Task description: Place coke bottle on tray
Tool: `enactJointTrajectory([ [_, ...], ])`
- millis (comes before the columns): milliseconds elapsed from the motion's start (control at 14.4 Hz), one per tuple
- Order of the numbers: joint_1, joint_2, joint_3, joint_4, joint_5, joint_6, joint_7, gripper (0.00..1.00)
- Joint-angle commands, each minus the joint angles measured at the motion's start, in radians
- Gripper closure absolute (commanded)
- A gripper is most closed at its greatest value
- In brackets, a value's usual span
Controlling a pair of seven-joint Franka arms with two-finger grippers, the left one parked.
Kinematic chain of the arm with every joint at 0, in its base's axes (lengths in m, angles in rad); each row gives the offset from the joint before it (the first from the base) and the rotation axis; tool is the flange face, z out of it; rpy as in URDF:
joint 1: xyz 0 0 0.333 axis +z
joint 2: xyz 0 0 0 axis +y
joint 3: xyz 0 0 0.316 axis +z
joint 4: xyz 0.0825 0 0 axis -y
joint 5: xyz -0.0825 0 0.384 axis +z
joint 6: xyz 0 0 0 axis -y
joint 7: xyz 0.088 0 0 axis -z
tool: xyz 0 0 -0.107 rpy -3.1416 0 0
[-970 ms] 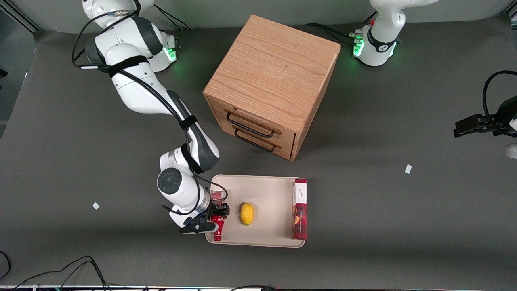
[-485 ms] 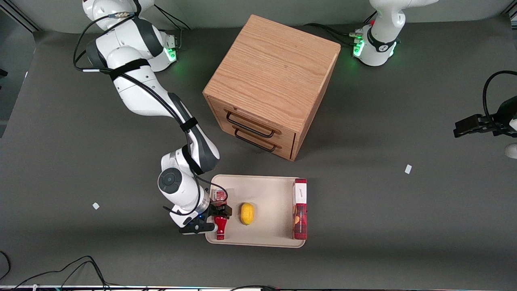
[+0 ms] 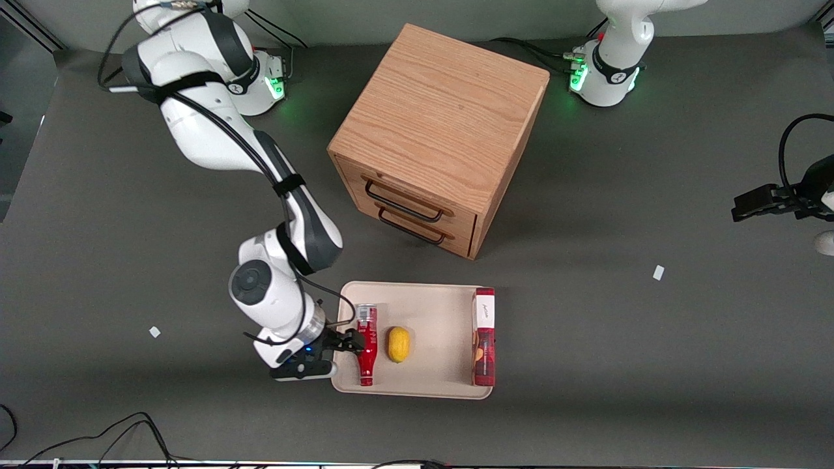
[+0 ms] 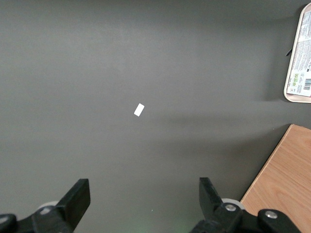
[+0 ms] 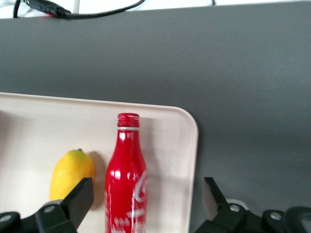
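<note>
The coke bottle point(image 3: 367, 344) is seen lying flat in the tray point(image 3: 430, 306), at the end of the tray toward the working arm, its cap pointing to about 6 o'clock in the front view, toward the front camera, and its silvery base to 12 o'clock. A yellow lemon point(image 3: 399, 344) is found just beside it, at its 3 o'clock in that view, apart from it by a narrow gap. A red rectangular box point(image 3: 483, 337) with a white end is laid along the tray's end toward the parked arm.

The gripper point(image 3: 343, 343) is rising well above the tray's rim at the bottle's 9 o'clock, close beside the bottle. Its jaws are spread apart and nothing is gripped between them; in the right wrist view the bottle point(image 5: 126, 178) is framed between the two fingers point(image 5: 77, 201) without being touched, with the lemon point(image 5: 72, 174) alongside and the tray's rounded corner point(image 5: 187, 127) close by.

A wooden drawer cabinet point(image 3: 438, 130) is stood on the dark surface point(image 3: 651, 365) at about 12 o'clock from the tray, farther from the front camera.
</note>
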Motion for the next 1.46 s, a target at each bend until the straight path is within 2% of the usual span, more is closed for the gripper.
enactJointTrajectory([
  [0, -0.025, -0.295, -0.022, -0.339, 0.019, -0.016, -0.019, 0.0],
  [139, -0.049, -0.453, -0.051, -0.524, 0.026, -0.018, -0.112, 0.0],
  [277, -0.054, -0.628, -0.1, -0.702, 0.028, -0.024, -0.131, 0.0],
  [416, -0.052, -0.771, -0.16, -0.807, 0.026, -0.096, -0.161, 0.0],
  [554, -0.051, -0.854, -0.233, -0.812, 0.026, -0.253, -0.232, 0.0],
  [832, -0.052, -0.98, -0.33, -0.804, 0.013, -0.413, -0.24, 0.0],
  [901, -0.052, -1.001, -0.338, -0.801, 0.008, -0.444, -0.24, 0.0],
  [1040, -0.051, -1.012, -0.339, -0.763, -0.05, -0.493, -0.232, 0.0],
  [1386, -0.043, -0.977, -0.339, -0.671, -0.063, -0.567, -0.22, 0.0],
])
